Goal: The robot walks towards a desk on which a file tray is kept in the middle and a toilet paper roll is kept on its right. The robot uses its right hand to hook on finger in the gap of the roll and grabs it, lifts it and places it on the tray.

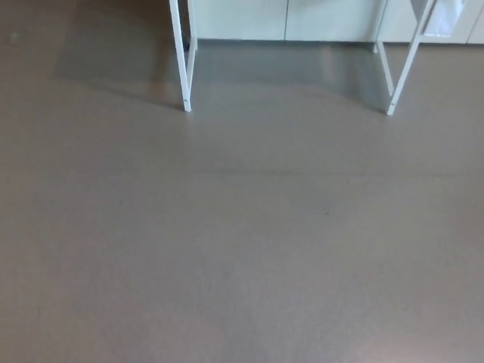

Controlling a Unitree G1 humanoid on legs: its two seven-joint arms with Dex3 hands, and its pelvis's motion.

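Observation:
Only the lower part of a desk shows in the head view, at the top of the picture. Its white left leg (181,60) and white right leg (404,64) stand on the floor. The desk top, the file tray and the toilet paper roll are out of the picture. Neither of my hands shows.
Grey-brown floor (242,242) fills most of the view between me and the desk. Pale cabinet fronts (283,19) run along the wall behind the desk legs.

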